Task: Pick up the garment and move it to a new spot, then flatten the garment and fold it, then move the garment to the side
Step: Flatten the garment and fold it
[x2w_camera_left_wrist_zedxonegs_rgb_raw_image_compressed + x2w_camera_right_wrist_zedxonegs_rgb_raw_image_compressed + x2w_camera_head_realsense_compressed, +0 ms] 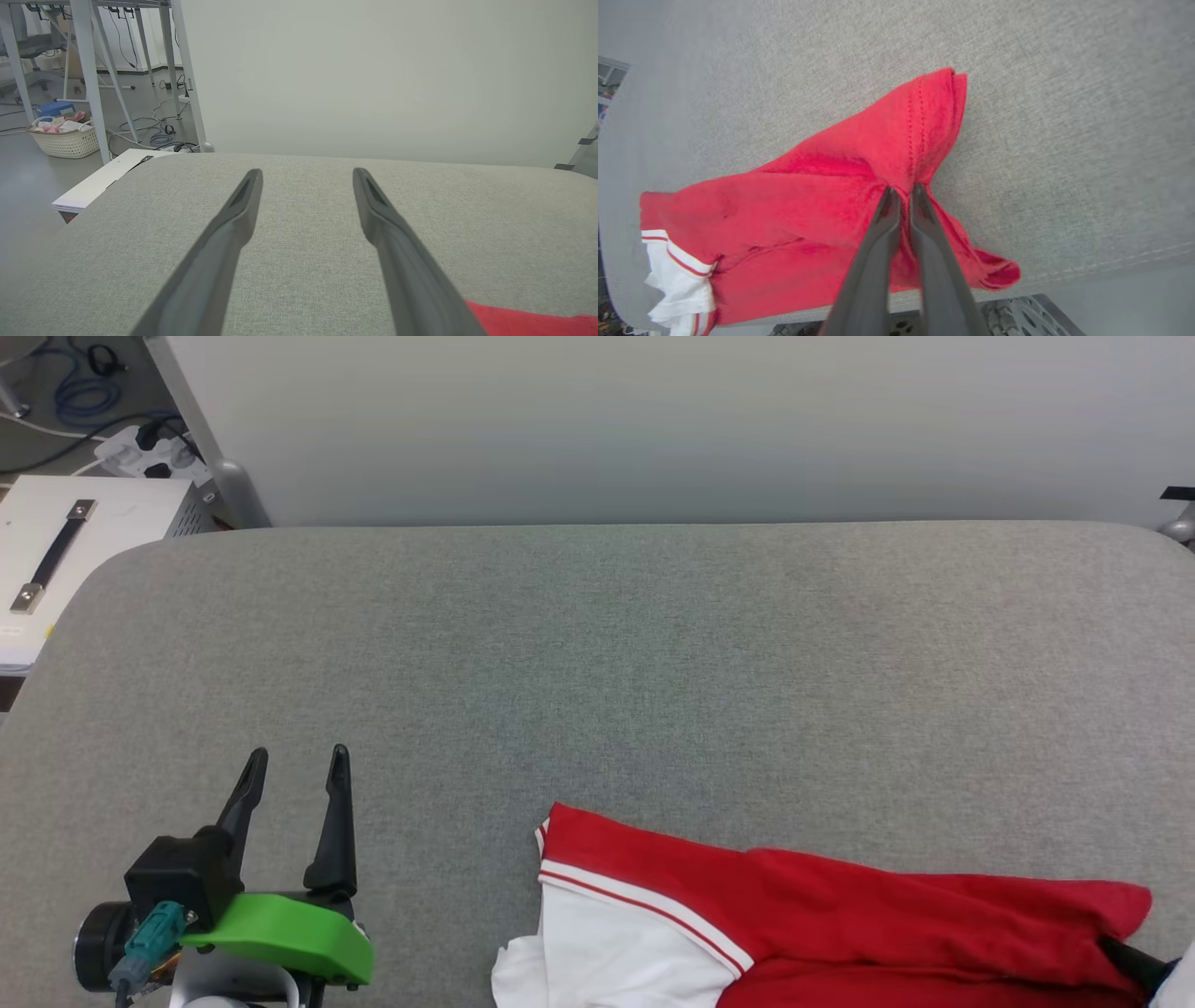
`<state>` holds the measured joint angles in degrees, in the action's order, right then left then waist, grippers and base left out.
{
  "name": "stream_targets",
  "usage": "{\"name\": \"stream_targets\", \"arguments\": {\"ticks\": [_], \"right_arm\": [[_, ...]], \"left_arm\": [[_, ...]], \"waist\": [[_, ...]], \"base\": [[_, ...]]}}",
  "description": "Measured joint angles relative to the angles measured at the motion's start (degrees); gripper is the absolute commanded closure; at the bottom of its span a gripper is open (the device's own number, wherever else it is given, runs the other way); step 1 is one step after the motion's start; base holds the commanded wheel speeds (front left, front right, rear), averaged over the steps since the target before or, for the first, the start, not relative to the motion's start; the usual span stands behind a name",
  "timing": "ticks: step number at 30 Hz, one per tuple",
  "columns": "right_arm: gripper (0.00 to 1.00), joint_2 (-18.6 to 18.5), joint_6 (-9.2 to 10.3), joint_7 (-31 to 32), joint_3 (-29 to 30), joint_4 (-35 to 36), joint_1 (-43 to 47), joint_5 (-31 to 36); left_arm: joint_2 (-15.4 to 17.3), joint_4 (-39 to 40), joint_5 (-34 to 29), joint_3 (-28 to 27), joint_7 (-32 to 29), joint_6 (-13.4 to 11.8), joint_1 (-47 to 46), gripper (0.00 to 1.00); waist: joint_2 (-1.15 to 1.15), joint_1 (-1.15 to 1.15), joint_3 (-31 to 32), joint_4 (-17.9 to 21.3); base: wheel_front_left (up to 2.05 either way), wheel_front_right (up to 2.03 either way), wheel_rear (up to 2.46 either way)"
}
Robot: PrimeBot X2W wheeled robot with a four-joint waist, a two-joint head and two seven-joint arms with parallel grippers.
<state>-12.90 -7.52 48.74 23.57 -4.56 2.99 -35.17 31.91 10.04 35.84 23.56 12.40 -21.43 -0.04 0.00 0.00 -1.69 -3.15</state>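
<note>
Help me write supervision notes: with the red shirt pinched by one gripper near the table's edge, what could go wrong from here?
1. The right gripper pinches only a small fold of the garment; the cloth may slip out under a pull.
2. The garment lies bunched at the near edge of the table, its white sleeve there too; it could slide off.
3. The left gripper stands open, apart from the cloth; one-handed dragging may crumple it more.

Head view high, looking down; wrist views closer; all share garment (840,915).
</note>
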Motion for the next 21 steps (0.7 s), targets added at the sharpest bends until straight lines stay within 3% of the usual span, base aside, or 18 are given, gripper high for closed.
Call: {"name": "stream_targets", "arguments": {"ticks": [1,2,5,10,17,21], "right_arm": [[1.0,1.85,0.01,1.55,1.18,-0.01,-0.64,-2.86],[1.0,9.54,0.01,17.08,6.77,-3.59,-3.21,-30.32],[1.0,9.65,0.02,16.83,3.26,-7.58,-3.19,-40.35],[1.0,9.7,0.01,12.77,-6.05,-9.16,-3.2,-51.76],[1.0,9.81,0.02,6.47,-19.23,-7.4,-3.33,-58.05],[1.0,9.83,0.04,3.64,-26.91,-6.25,-4.65,-58.14]], "left_arm": [[0.0,0.0,0.0,0.02,0.0,0.0,0.0,0.0],[0.0,0.0,0.0,0.47,-0.01,0.0,0.0,0.0],[0.03,0.09,-0.03,0.54,-0.1,0.0,-0.01,0.0],[0.11,0.42,-0.18,0.75,-0.34,0.01,-0.14,0.0],[0.08,0.96,-0.58,1.31,-0.44,0.08,-1.68,0.0],[-0.33,1.01,-1.02,1.68,-0.41,0.27,-2.75,0.0]], "waist": [[0.0,0.0,0.15,0.08],[0.0,0.0,1.37,-0.64],[0.0,0.0,1.41,-1.31],[0.0,0.0,0.93,-2.54],[0.0,0.0,-0.9,-4.64],[0.0,0.0,-2.61,-5.77]], "base": [[0.0,0.0,0.0],[0.0,0.0,0.0],[0.0,0.0,0.0],[0.0,0.0,0.0],[0.0,0.0,0.0],[0.0,0.0,0.0]]}}
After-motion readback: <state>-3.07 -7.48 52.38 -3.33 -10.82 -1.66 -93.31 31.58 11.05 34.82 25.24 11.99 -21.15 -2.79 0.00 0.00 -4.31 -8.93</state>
